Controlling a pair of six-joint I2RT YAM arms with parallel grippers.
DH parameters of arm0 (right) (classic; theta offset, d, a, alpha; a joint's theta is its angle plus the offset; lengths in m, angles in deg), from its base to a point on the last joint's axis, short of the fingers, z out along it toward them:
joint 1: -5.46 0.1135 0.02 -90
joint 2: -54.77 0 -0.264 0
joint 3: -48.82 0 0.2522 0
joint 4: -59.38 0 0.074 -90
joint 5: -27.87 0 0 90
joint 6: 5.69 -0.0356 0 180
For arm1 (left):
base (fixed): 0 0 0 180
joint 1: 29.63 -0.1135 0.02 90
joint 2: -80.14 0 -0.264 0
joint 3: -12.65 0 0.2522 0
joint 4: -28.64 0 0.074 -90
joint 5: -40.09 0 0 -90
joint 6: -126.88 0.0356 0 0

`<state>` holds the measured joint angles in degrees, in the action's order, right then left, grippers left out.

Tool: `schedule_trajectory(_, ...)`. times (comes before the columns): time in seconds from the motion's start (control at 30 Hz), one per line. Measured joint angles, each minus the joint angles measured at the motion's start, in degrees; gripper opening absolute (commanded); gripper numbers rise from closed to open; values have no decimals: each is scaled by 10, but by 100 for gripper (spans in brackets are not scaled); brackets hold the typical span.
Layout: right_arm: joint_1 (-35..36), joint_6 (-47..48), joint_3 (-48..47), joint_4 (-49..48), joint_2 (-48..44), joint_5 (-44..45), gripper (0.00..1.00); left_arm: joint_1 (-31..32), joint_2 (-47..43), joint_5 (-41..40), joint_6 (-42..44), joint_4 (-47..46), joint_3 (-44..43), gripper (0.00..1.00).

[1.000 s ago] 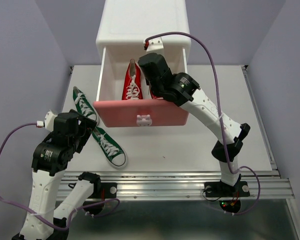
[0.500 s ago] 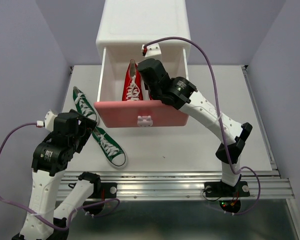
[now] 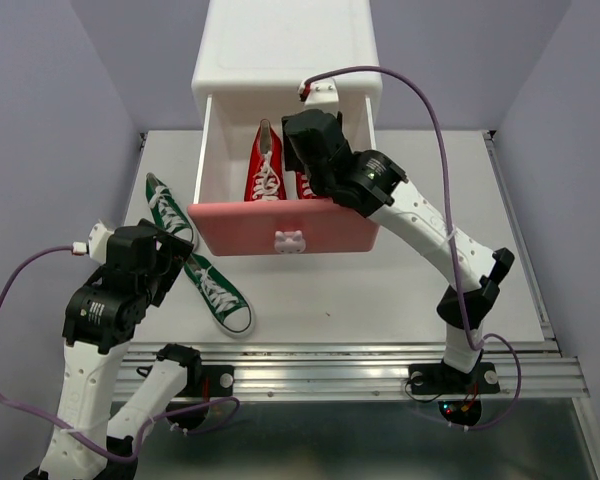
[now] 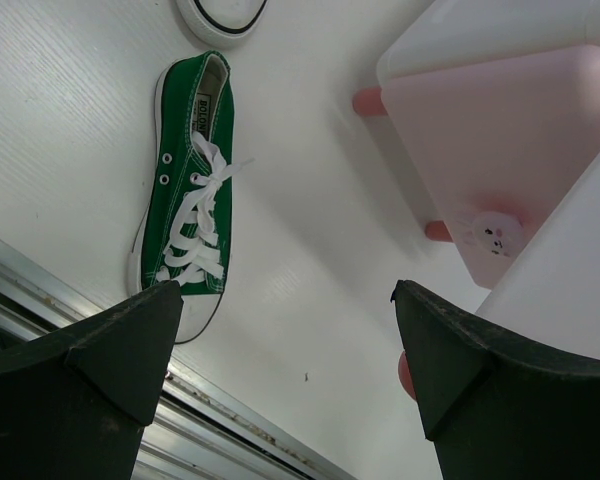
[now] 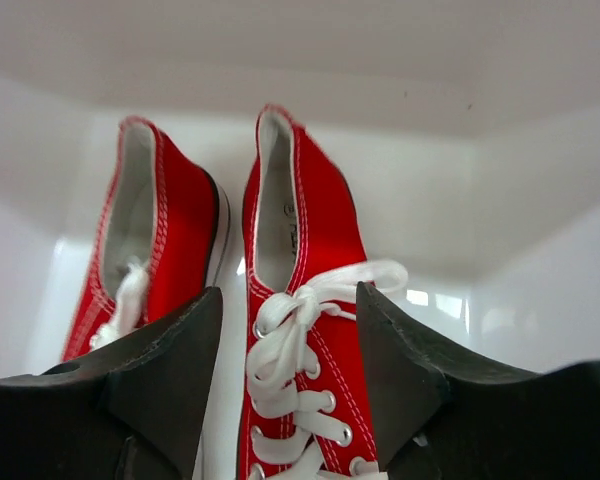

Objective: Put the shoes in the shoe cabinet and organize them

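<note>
The white shoe cabinet (image 3: 280,45) has its upper pink drawer (image 3: 280,225) pulled out. Two red shoes lie side by side inside it, the left one (image 5: 145,240) and the right one (image 5: 300,240), heels toward the back. My right gripper (image 5: 290,292) hangs inside the drawer, open, its fingers straddling the right red shoe's laces without pinching them. Two green shoes (image 3: 170,210) (image 3: 220,295) lie on the table left of the drawer. My left gripper (image 4: 287,290) is open and empty above the table, with one green shoe (image 4: 192,190) on its left.
A paler pink drawer front with a bunny knob (image 4: 492,232) and pink feet shows right of the left gripper. The metal rail (image 3: 340,365) runs along the table's near edge. Purple cables loop from both wrists.
The right gripper's jaws have spread apart and let go of the right red shoe, which now lies in the drawer. The left arm has not moved.
</note>
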<state>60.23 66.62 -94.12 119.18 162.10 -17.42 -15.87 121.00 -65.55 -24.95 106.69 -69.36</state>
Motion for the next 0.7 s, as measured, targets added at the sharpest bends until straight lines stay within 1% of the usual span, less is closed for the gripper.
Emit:
schedule_trajectory(0.07, 0, 5, -29, -3, 0, 3, 65, 0, -1, 0, 0, 0, 0, 99)
schedule_trajectory(0.17, 1, 19, -58, -33, -4, 7, 69, 0, -1, 0, 0, 0, 0, 99)
schedule_trajectory(0.2, 1, 26, -61, -47, -8, 6, 76, 0, -1, 0, 0, 0, 0, 99)
schedule_trajectory(0.23, 1, 31, -61, -59, -11, 6, 81, 0, -1, -1, 0, 0, 0, 99)
schedule_trajectory(0.27, 1, 36, -61, -76, -17, 4, 90, 0, -1, -1, 0, 0, -1, 99)
schedule_trajectory(0.3, 1, 42, -59, -94, -20, 0, 96, 0, 0, -2, 0, 0, -2, 99)
schedule_trajectory(0.33, 0, 50, -51, -124, -28, -8, 100, 0, 1, -3, 0, 0, -3, 99)
schedule_trajectory(0.5, 1, 64, -10, -211, -72, -37, 100, 0, 16, -7, 0, 1, -20, 99)
schedule_trajectory(0.63, 1, 64, 17, -244, -113, -61, 100, 0, 33, -12, 4, 2, -44, 99)
schedule_trajectory(0.7, 1, 64, 39, -249, -144, -95, 100, 0, 41, -14, 8, 2, -59, 99)
